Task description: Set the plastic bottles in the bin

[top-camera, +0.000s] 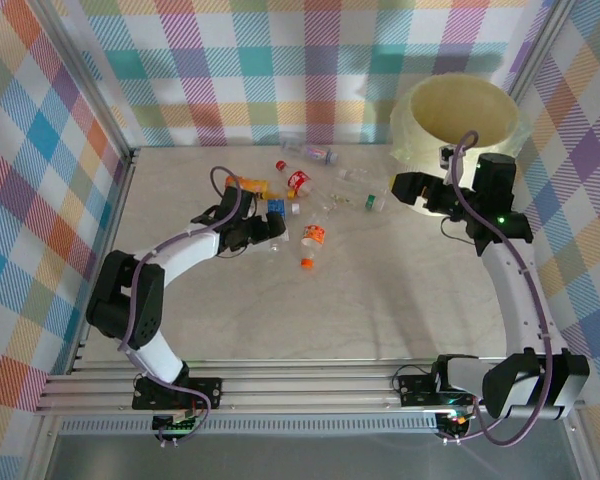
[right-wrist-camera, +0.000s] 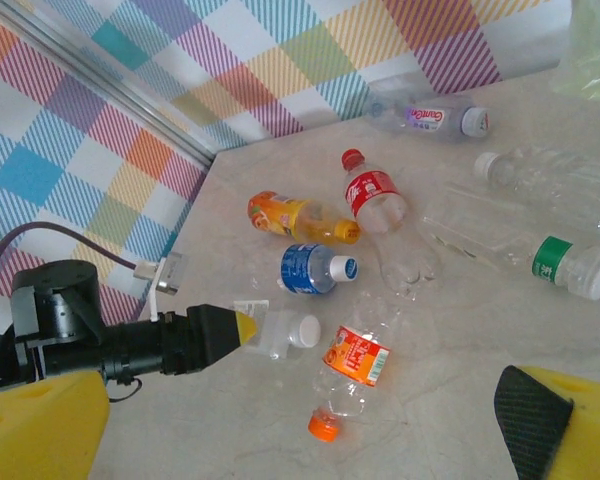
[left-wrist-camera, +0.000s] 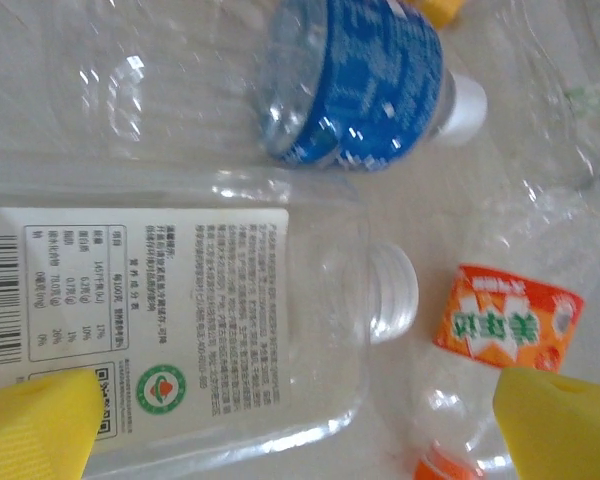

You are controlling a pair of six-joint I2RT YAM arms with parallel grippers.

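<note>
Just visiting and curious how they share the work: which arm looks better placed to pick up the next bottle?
Probably the left. The open left gripper hovers close over the white-labelled clear bottle, nearly ready to close. The open right gripper hangs beside the bin and sees the bottles from farther off.

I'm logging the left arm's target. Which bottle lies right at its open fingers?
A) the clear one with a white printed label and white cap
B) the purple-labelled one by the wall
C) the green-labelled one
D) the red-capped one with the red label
A: in the left wrist view the clear white-labelled bottle lies just ahead of the open left gripper, one yellow finger overlapping its label.
</note>
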